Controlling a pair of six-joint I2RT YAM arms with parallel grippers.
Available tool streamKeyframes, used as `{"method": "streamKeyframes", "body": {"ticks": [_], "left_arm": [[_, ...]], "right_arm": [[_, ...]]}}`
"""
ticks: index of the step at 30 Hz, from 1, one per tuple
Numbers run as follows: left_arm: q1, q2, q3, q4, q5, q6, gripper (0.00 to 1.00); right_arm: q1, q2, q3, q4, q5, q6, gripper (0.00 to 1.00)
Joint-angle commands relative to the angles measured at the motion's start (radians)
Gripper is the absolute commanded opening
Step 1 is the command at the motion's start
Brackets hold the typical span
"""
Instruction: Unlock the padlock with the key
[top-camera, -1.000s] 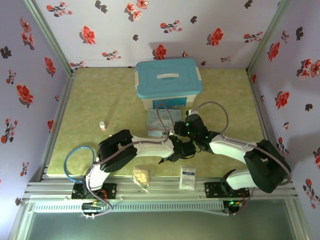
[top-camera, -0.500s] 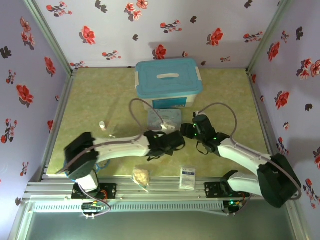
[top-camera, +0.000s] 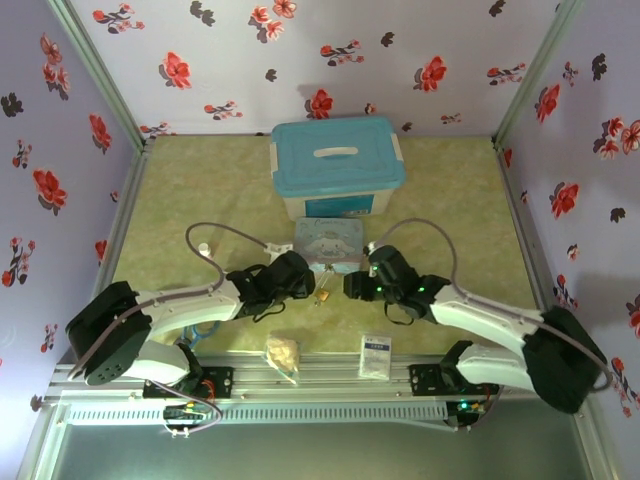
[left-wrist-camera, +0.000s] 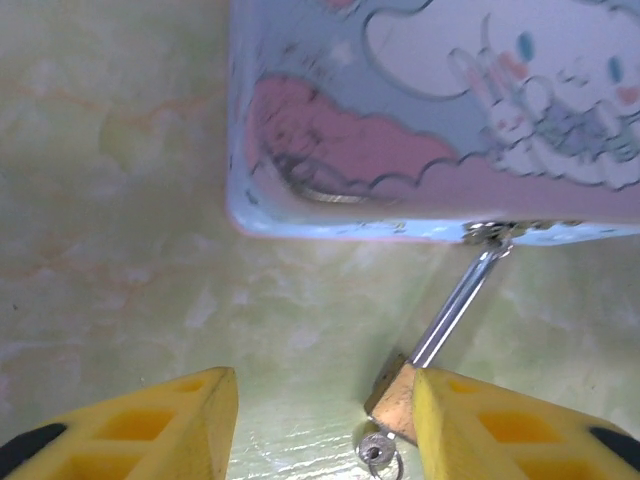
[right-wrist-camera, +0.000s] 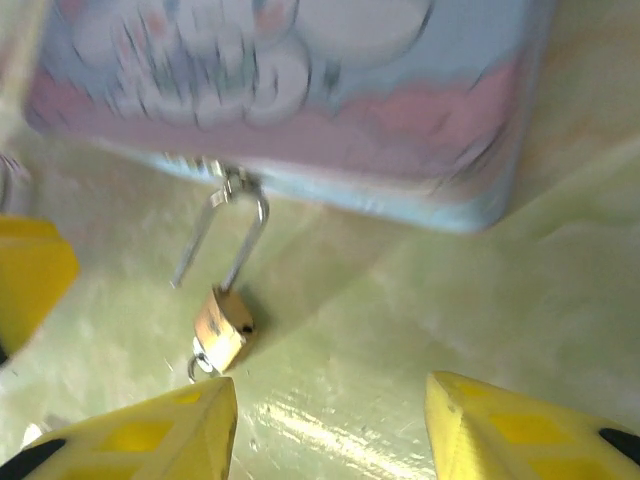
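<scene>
The brass padlock (right-wrist-camera: 222, 325) lies on the green table just in front of the cartoon-print tin (top-camera: 328, 243). Its grey shackle (right-wrist-camera: 240, 215) is hooked through the tin's hasp, and one leg stands free of the body. The key (left-wrist-camera: 375, 450) sticks out of the padlock's (left-wrist-camera: 397, 398) bottom end, its round head and ring showing. My left gripper (left-wrist-camera: 325, 420) is open, and the padlock body lies on the table, clear of its right finger. My right gripper (right-wrist-camera: 330, 430) is open too, with the padlock just beyond its left finger. From above, the padlock (top-camera: 322, 295) sits between both grippers.
A blue-lidded white box (top-camera: 338, 165) stands behind the tin. A white sachet (top-camera: 375, 355) and a crumpled beige lump (top-camera: 283, 353) lie near the front rail. A small white bottle (top-camera: 205, 250) stands at the left. Flowered walls close in three sides.
The two grippers, bunched together a second ago, have drawn apart and now flank the padlock. The left arm has swung out to the left and stretched low over the table.
</scene>
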Motion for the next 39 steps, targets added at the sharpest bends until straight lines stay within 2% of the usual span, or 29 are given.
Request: {"method": "streamKeyframes", "body": {"ticks": [1, 7, 12, 22, 30, 39], "left_arm": [[0.006, -0.006, -0.016, 0.117, 0.023, -0.052, 0.49], [0.026, -0.041, -0.101, 0.188, 0.015, -0.089, 0.49], [0.036, -0.061, -0.111, 0.175, 0.008, -0.082, 0.49], [0.042, -0.058, -0.148, 0.213, 0.008, -0.098, 0.49], [0.057, -0.096, -0.181, 0.221, 0.004, -0.103, 0.49], [0.065, -0.123, -0.192, 0.212, -0.003, -0.099, 0.49]], "right_arm": [[0.048, 0.095, 0.028, 0.093, -0.006, 0.054, 0.53], [0.113, 0.269, 0.124, 0.093, 0.056, 0.039, 0.52], [0.136, 0.359, 0.165, 0.084, 0.088, 0.041, 0.51], [0.188, 0.399, 0.212, 0.07, 0.131, 0.028, 0.51], [0.196, 0.352, 0.186, 0.13, 0.128, 0.098, 0.53], [0.195, 0.465, 0.227, 0.13, 0.128, 0.145, 0.53]]}}
